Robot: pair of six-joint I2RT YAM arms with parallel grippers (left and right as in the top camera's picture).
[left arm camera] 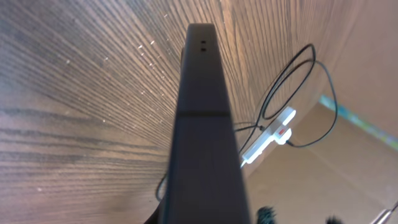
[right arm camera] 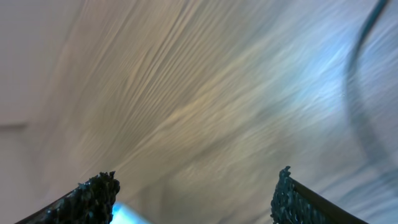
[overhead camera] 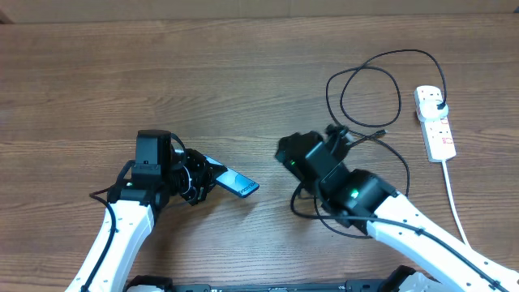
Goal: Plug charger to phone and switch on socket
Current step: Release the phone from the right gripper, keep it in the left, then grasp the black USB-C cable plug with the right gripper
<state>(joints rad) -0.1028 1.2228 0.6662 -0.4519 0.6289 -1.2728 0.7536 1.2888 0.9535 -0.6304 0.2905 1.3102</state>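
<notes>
Down at 7 o'clock on the table, the phone point(overhead camera: 242, 186) is pinched edge-on in the closed left gripper point(overhead camera: 209, 172), with its free end aimed toward 3. The right gripper point(right arm camera: 193, 193) is spread wide with nothing held, moving quickly over mid-table. The charger point(overhead camera: 400, 99) is looped up at 1 o'clock, near the socket point(overhead camera: 438, 130) at 2. That cable's light and floppy, so it's probably best grabbed right behind the stiff connector tip. The slick phone could easily get twisted loose.

The far-left stretch of the brown wooden bench point(overhead camera: 122, 73) lay open. At right, loops of thin black charger cable point(overhead camera: 399, 99) crowded the approach to the white elongated power strip point(overhead camera: 435, 122). The slim blue-screened phone point(overhead camera: 237, 184), clamped in the left end effector point(overhead camera: 211, 177), jutted into the middle gap.
</notes>
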